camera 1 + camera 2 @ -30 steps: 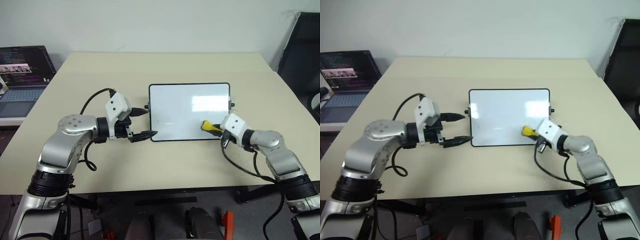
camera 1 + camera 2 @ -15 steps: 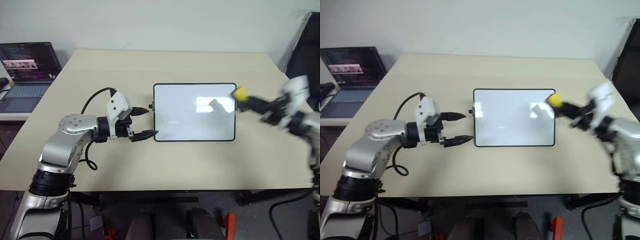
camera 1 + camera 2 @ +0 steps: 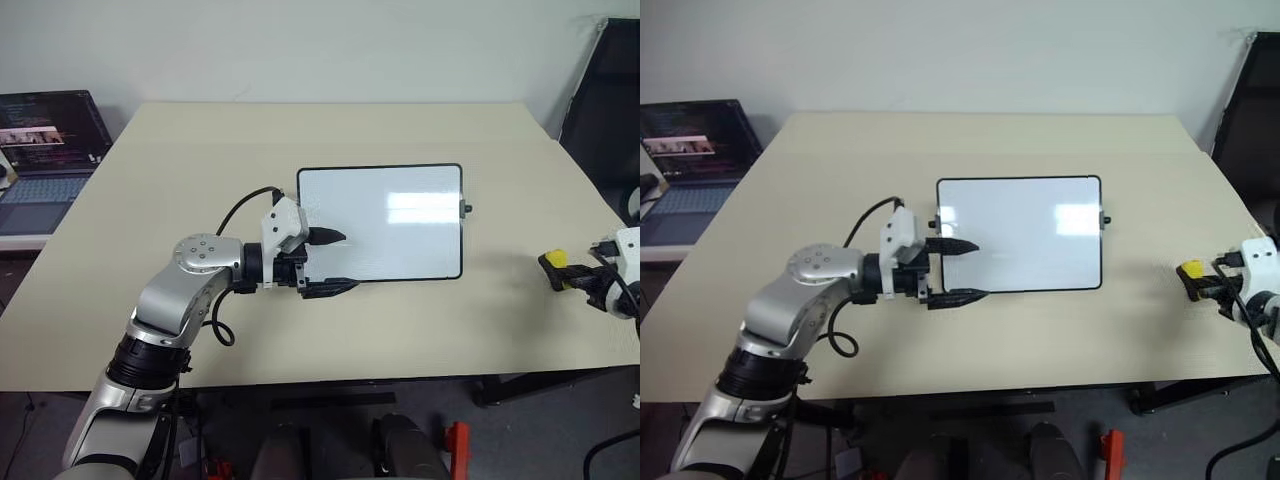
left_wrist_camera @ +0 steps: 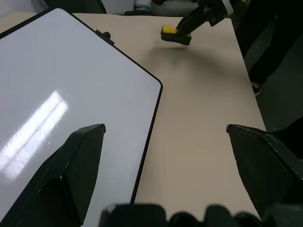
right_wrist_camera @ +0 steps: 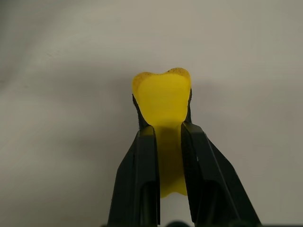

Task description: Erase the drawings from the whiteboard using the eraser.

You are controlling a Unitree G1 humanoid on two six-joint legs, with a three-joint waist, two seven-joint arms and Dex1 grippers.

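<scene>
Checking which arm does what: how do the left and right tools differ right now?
The left tool is open and empty; the right tool is shut on the eraser. The left sits at the whiteboard's near left corner; the right is over the table, right of the board. Both have two black fingers.

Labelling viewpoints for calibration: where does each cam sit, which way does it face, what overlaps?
Eye views: head, looking forward and down on table, whiteboard, both arms.
Left wrist: along the open left gripper, over the board's corner, facing right gripper.
Right wrist: along fingers clamping eraser above tabletop.
Shared: the eraser shows in all.
</scene>
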